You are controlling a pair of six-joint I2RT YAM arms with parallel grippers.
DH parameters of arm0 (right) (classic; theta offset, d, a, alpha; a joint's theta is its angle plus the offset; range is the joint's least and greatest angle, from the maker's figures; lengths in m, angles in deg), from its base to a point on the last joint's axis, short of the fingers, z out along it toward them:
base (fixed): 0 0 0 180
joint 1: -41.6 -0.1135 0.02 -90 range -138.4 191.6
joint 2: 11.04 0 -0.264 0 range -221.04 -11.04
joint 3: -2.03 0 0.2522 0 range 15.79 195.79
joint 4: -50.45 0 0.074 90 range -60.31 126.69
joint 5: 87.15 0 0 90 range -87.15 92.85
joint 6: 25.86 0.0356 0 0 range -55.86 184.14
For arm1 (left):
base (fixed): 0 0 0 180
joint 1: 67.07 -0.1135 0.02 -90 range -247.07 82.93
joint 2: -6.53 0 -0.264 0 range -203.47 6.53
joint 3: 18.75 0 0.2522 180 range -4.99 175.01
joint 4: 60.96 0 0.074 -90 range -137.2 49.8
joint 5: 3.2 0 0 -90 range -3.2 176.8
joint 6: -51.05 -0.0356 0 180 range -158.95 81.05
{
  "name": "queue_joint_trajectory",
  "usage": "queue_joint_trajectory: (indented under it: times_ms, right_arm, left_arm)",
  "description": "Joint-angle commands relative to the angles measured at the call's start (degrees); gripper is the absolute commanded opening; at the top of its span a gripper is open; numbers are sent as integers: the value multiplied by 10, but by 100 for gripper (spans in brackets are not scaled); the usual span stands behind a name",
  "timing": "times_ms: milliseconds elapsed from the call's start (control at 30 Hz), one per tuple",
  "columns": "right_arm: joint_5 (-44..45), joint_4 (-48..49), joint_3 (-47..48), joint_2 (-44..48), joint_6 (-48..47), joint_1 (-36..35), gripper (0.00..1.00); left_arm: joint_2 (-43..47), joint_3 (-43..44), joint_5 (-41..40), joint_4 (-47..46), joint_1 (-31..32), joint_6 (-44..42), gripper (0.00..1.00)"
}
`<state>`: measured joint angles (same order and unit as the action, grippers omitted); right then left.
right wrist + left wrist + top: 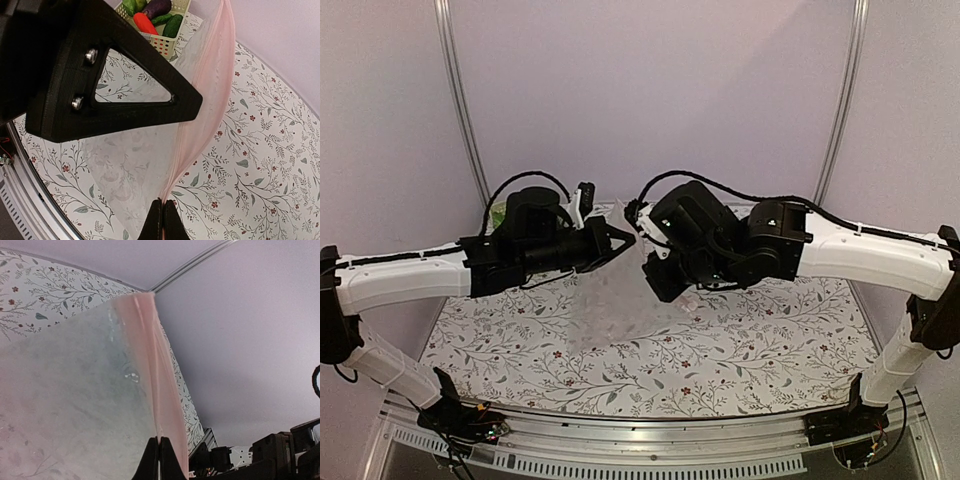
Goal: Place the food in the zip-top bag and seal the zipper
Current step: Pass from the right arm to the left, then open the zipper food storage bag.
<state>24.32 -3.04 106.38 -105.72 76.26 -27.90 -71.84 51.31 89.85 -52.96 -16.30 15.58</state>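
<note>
The left claw (159, 459), at the bottom centre of its wrist view, is clamped on the zipper (157, 370), the pink strip rising from it. The right claw (163, 220), at the bottom centre of its own view, pinches the same strip. The zip-top bag (135, 160) hangs between them over the floral desk (260, 150). The food (156, 9) lies in the pale green basket (166, 46) at the top of the right wrist view, outside the bag.
</note>
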Motion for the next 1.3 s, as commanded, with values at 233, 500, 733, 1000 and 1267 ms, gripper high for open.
queue_joint_trajectory:
  times_ms: [233,500,733,1000,1267]
  right_arm:
    - [7,-2,3,-4,11,-9,51]
    - [36,8,-15,46,63,-1,79]
    - [27,13,-15,47,120,36,75]
    - [-13,22,14,-1,128,39,67]
    - [-7,22,28,-34,134,41,57]
  left_arm:
    - [7,-53,-16,-49,-10,0,0]
    - [16,-75,3,-70,-10,-27,0]
    - [23,-88,16,-84,-7,-34,0]
    - [17,-84,24,-87,-4,-35,0]
    - [19,-80,31,-88,-2,-35,0]
